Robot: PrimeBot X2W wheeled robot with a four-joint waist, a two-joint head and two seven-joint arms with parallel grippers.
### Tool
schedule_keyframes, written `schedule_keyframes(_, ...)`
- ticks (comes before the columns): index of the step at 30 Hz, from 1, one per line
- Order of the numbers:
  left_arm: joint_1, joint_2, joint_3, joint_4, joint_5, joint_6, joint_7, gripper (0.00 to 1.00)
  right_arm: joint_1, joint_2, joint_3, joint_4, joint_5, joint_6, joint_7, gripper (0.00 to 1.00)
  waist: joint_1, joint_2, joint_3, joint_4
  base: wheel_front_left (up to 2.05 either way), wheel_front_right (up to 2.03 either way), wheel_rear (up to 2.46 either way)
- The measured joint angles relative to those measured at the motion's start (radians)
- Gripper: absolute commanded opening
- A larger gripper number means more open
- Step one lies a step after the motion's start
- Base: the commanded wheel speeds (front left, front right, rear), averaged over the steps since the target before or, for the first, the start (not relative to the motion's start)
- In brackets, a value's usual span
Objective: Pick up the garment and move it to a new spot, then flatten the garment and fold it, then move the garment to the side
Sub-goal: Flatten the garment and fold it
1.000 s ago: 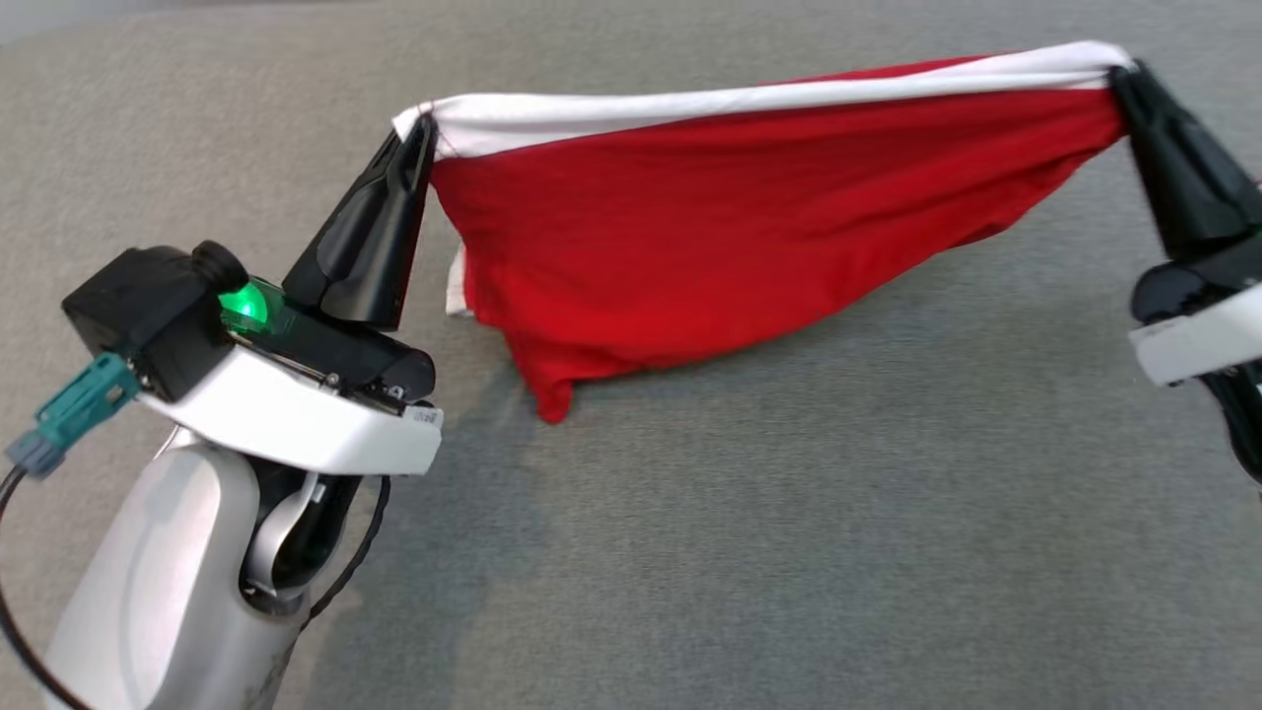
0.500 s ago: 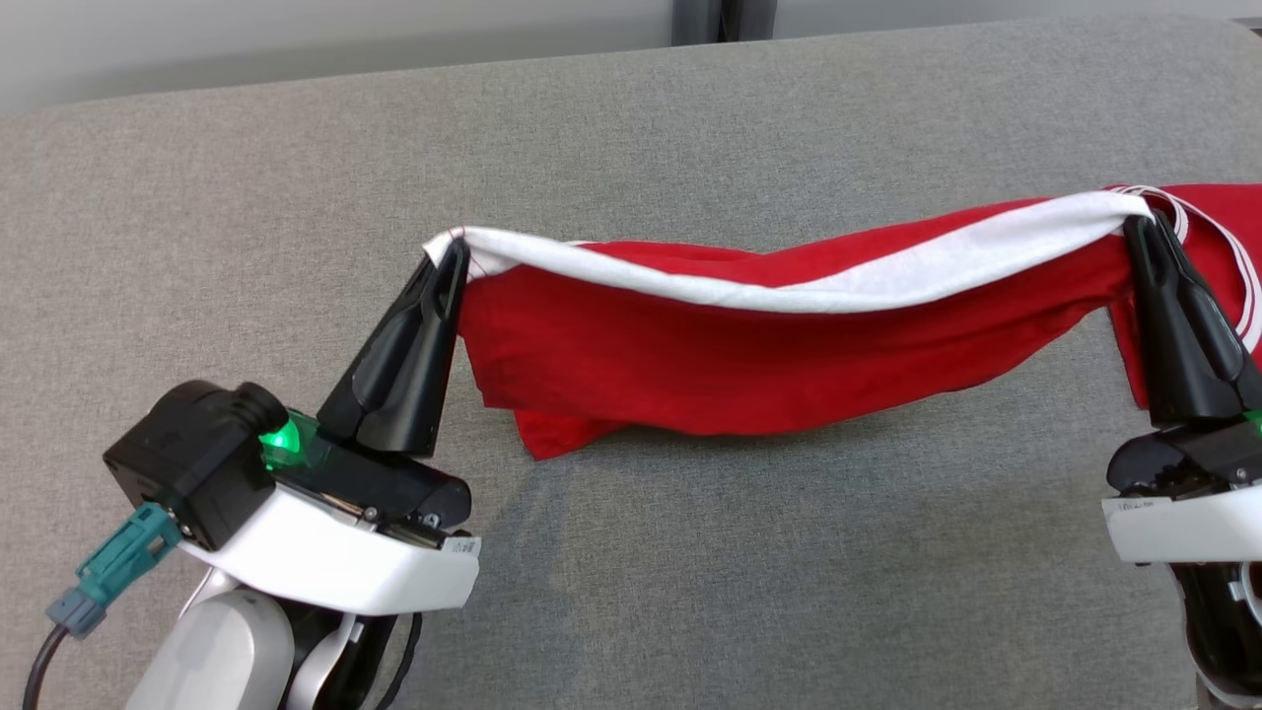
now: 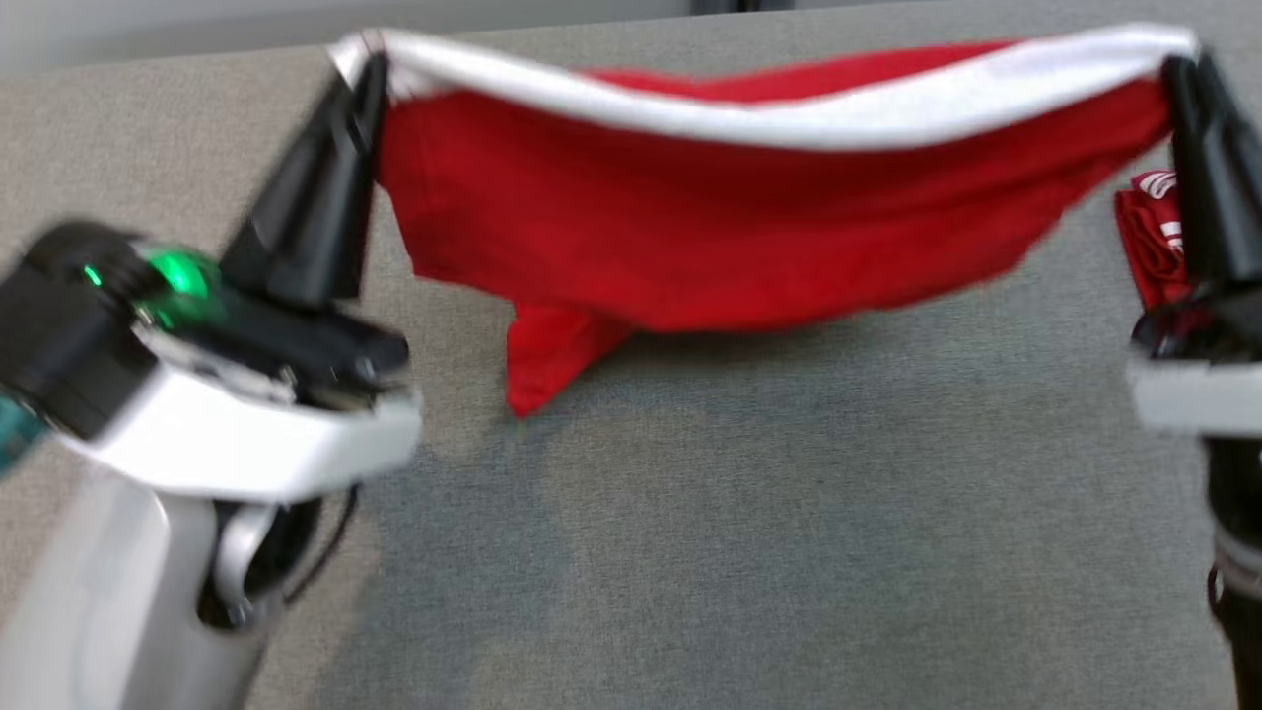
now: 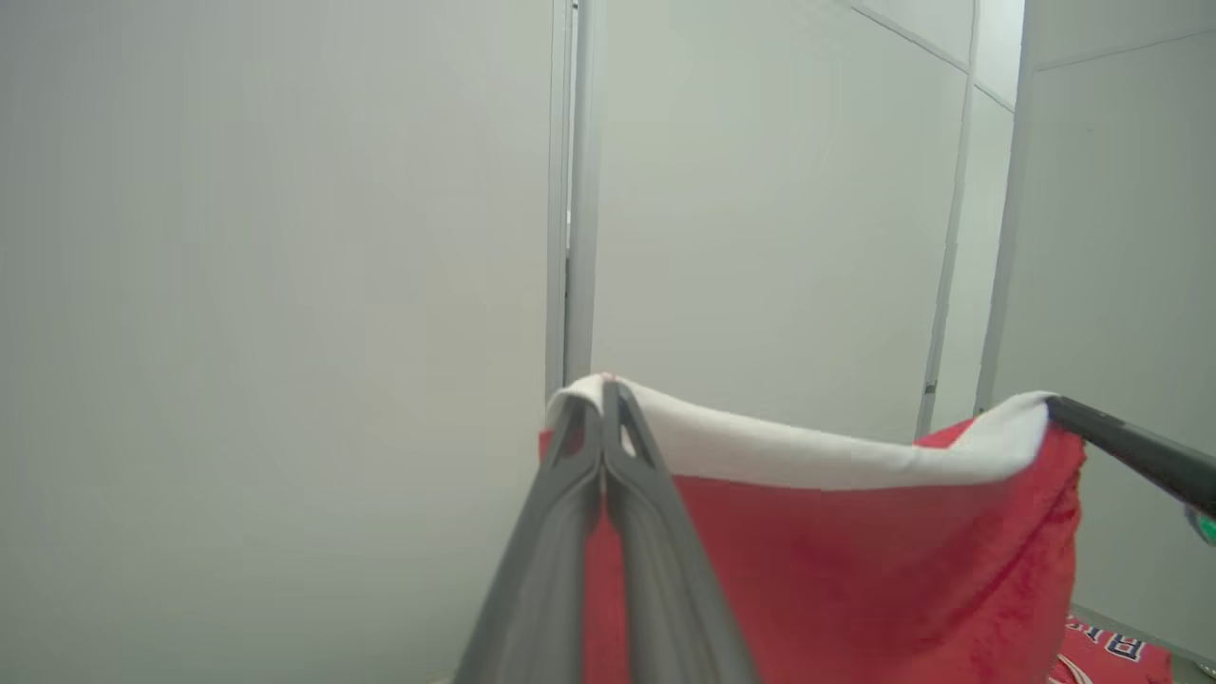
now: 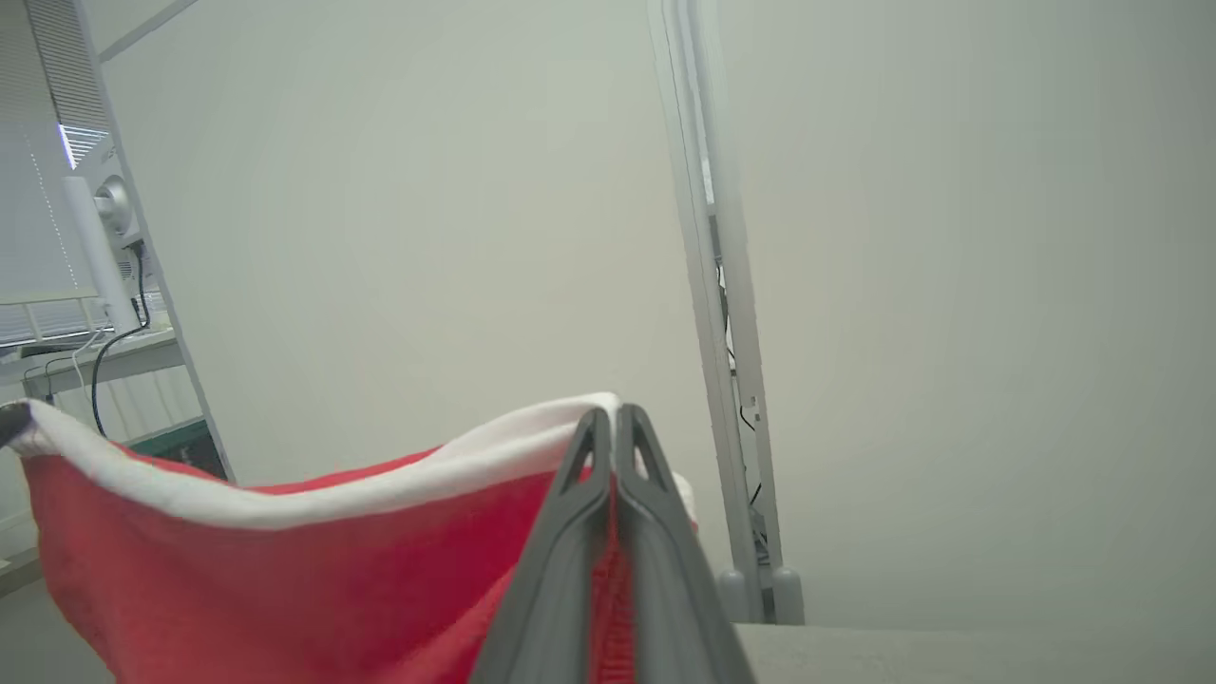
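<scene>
While left fingers [image 3: 315, 207] and right fingers [image 3: 1213, 197] clamp its white edge [image 3: 789, 108], the garment [image 3: 710, 227] hangs above grey surface [image 3: 789, 552].

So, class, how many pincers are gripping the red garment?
2. The left pincer clamps the garment by its white edge, upper left in the head view; the right pincer, upper right.

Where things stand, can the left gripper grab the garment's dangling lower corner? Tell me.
Probably not: the left gripper is shut on the garment's top edge, so it is occupied. The dangling corner itself hangs unobstructed.
</scene>
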Motion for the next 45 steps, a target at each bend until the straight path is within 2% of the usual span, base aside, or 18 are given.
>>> schedule_keyframes(4, -0.198, -0.012, 0.015, 0.081, -0.010, -0.031, 0.005, 0.00, -0.172, -0.033, 0.022, 0.070, 0.029, 0.000, -0.011, 0.00, 0.0000, 0.0000, 0.025, 0.018, 0.00, 0.00, 0.00)
schedule_keyframes(7, -0.369, -0.028, 0.017, 0.191, -0.021, -0.067, 0.008, 0.00, -0.325, -0.057, 0.050, 0.154, 0.049, 0.000, -0.010, 0.00, 0.0000, 0.0000, 0.048, 0.032, 0.00, 0.00, 0.00)
schedule_keyframes(13, -0.733, -0.101, 0.007, 0.570, -0.038, -0.133, -0.042, 0.00, -0.656, -0.102, 0.132, 0.448, 0.056, 0.000, -0.025, 0.00, 0.0000, 0.0000, 0.092, 0.068, 0.00, 0.00, 0.00)
schedule_keyframes(19, -0.976, -0.128, -0.007, 0.936, -0.026, -0.165, -0.142, 0.00, -0.940, -0.031, 0.229, 0.781, 0.056, 0.000, -0.153, 0.00, 0.0000, 0.0000, 0.106, 0.062, 0.00, 0.00, 0.00)
schedule_keyframes(24, -1.073, -0.137, -0.007, 1.112, -0.022, -0.175, -0.211, 0.00, -1.065, 0.040, 0.264, 0.993, 0.067, 0.000, -0.253, 0.00, 0.0000, 0.0000, 0.108, 0.043, 0.00, 0.00, 0.00)
schedule_keyframes(31, -1.069, -0.161, -0.040, 1.238, -0.030, -0.187, -0.235, 0.00, -1.091, 0.056, 0.346, 1.152, 0.092, 0.000, -0.273, 0.00, 0.0000, 0.0000, 0.148, 0.043, 0.00, 0.00, 0.00)
schedule_keyframes(35, -0.928, -0.183, -0.067, 1.263, -0.062, -0.188, -0.237, 0.00, -1.012, 0.050, 0.399, 1.188, 0.134, 0.000, -0.282, 0.00, 0.0000, 0.0000, 0.181, 0.051, 0.00, 0.00, 0.00)
schedule_keyframes(39, -0.719, -0.196, -0.052, 1.185, -0.087, -0.189, -0.238, 0.00, -0.848, 0.031, 0.422, 1.156, 0.212, 0.000, -0.285, 0.00, 0.0000, 0.0000, 0.203, 0.061, 0.00, 0.00, 0.00)
schedule_keyframes(45, -0.394, -0.201, 0.010, 1.000, -0.065, -0.189, -0.238, 0.00, -0.523, -0.002, 0.389, 0.979, 0.256, 0.000, -0.287, 0.00, 0.0000, 0.0000, 0.205, 0.059, 0.00, 0.00, 0.00)
